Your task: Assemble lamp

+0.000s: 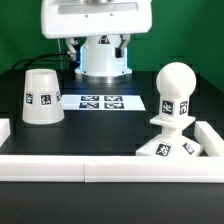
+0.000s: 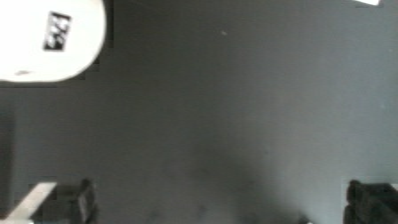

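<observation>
The white cone shade stands on the black table at the exterior view's left, wide end down. The ball-shaped bulb stands upright with its neck on the low blocky base at the right, inside the corner of the border. My arm's white hand hangs high at the back, above the table. In the wrist view my gripper is open and empty, with both dark fingertips wide apart over bare black table. The shade shows at a corner of that view, apart from the fingers.
The marker board lies flat between the shade and the arm's pedestal. White rail-like border blocks run along the front and up both sides. Black table lies between the shade and the base.
</observation>
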{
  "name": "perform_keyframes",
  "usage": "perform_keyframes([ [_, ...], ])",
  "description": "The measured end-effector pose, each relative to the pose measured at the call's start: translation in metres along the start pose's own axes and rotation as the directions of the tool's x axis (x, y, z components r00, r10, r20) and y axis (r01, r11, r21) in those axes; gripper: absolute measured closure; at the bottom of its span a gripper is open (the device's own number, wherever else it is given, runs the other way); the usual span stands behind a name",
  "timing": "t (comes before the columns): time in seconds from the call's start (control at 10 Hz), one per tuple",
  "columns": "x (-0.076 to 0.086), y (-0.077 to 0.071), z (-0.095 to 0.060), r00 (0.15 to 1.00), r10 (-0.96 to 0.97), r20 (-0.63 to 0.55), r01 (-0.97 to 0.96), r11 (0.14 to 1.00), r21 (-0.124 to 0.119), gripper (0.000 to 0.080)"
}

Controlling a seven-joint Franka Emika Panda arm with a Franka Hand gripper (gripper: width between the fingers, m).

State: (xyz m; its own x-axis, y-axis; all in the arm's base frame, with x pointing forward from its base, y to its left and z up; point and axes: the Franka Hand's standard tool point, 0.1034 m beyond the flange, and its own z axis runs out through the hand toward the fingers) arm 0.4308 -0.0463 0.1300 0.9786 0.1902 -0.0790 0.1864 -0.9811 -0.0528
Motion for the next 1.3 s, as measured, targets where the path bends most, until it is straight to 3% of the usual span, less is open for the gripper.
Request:
perform_keyframes([
  [0.2,-0.021,0.029,0.004,1.0,0.026,0.009,-0.026,1.0,0.008,0.0101],
  [0.4,-0.029,0.049,0.003,0.999,0.051,0.007,-0.051,0.999,0.01,0.0101],
  [0.9,-0.029,0.046,0.005,0.999,0.042,0.012,-0.043,0.999,0.011,0.0101],
  [1.3,-0.051,0.054,0.024,0.999,0.051,0.004,-0.051,0.999,0.005,0.0101],
])
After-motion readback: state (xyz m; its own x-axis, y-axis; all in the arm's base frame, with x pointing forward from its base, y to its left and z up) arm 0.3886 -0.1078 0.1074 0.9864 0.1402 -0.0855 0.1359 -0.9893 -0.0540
